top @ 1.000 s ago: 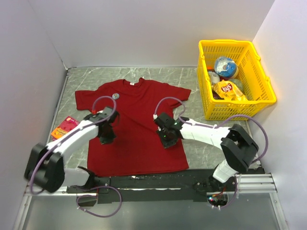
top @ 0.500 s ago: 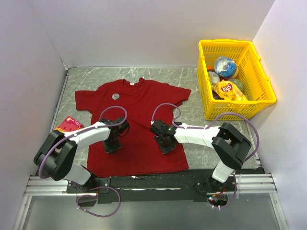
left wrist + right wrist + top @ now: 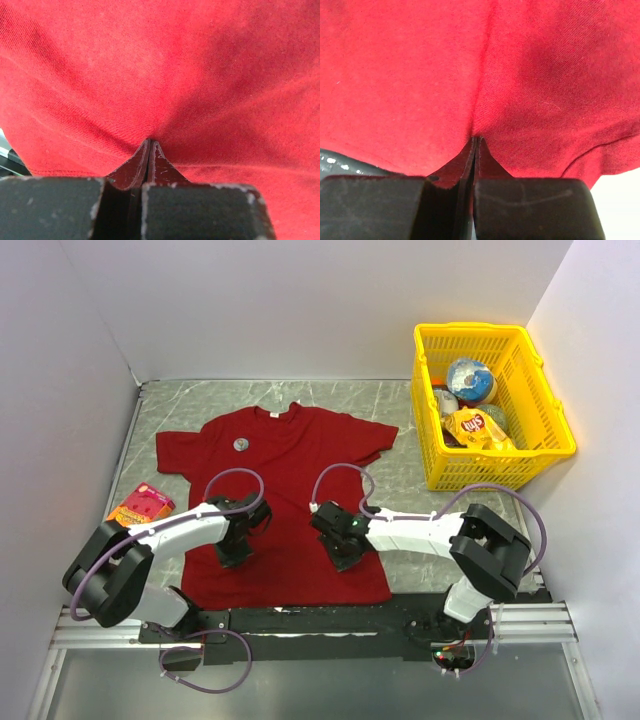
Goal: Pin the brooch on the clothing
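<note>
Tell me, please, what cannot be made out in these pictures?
Top view: brooch is too small to show whether it is pinned through the T-shirt or only lies on it.
Wrist views: left gripper and right gripper are shut against the cloth; any pinched fabric is hidden between their jaws.
Top view: the basket wall hides its lower contents.

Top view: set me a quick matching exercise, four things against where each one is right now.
Things:
1. brooch
2. orange-and-pink packet
3. chip bag
4. left gripper

Places:
A. in the yellow basket
B. shut, tips against the lower half of the T-shirt
C. on the chest of the T-shirt, below the collar
D. on the table, left of the T-shirt

Pairs: 1-C, 2-D, 3-A, 4-B
</note>
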You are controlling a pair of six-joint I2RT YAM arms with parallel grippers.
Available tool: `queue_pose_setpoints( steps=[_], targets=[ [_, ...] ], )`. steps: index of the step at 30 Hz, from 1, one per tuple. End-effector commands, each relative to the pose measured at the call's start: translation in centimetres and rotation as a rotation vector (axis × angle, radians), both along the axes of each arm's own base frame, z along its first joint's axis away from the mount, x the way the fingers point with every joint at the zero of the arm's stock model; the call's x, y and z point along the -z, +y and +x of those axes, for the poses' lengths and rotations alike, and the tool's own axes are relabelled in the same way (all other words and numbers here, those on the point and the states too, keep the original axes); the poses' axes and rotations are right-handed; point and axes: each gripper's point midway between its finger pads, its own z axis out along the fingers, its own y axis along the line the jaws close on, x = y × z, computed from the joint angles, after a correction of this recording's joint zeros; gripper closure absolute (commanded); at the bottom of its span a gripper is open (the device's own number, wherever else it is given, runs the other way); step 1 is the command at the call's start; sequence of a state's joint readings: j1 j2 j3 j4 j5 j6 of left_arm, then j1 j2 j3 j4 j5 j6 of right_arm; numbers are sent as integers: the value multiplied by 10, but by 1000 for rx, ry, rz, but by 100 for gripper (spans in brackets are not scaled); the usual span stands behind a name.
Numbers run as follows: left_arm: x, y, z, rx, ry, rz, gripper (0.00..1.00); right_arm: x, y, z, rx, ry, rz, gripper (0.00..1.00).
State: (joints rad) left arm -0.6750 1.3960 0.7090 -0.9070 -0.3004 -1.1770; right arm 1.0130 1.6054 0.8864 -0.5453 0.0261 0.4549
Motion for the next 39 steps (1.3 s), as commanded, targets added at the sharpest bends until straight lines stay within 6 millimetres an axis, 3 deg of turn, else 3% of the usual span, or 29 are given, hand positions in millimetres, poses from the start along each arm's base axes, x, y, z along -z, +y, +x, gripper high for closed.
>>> queue_pose_setpoints(
  steps=[1,6,8,11,15,20,23,24,28,30,31,32,34,35,36,37,39],
  targets=[
    [1,9,-19,-35,63,37,99,28,-39,-60,-22,210,-137,100],
    [-15,-1,6,-16,-18,24,98,21,-41,-57,-31,183,-138,100],
    [-27,-6,22,-7,-80,14,97,9,-31,-43,-34,128,-121,100],
    [-63,-15,54,13,-224,-12,91,-19,-15,-17,-33,16,-86,100],
    [-133,-25,106,37,-440,-84,80,-67,12,25,-7,-114,19,100],
    [-209,-28,157,126,-670,-237,76,-113,17,78,55,-204,158,100],
    [-249,-24,175,203,-823,-274,45,-144,12,114,114,-267,262,100],
    [-258,-22,177,215,-853,-275,30,-156,16,120,106,-276,311,100],
    [-301,-24,182,279,-1002,-327,5,-205,5,149,139,-433,380,100],
    [-320,-28,184,307,-1084,-370,4,-235,2,156,154,-506,441,93],
    [-326,-29,185,316,-1108,-379,4,-252,1,156,153,-544,477,84],
    [-328,-30,185,325,-1124,-388,4,-267,3,159,153,-589,514,68],
    [-343,-34,185,344,-1188,-421,4,-286,1,157,157,-639,573,54],
    [-343,-34,186,340,-1197,-426,4,-299,-1,151,147,-676,617,40],
    [-347,-35,184,352,-1216,-437,4,-313,1,152,154,-715,667,34],
    [-349,-39,184,364,-1236,-460,4,-330,-3,147,158,-754,715,22],
    [-349,-42,183,372,-1251,-486,4,-341,-1,142,142,-791,776,12]
  ],
)
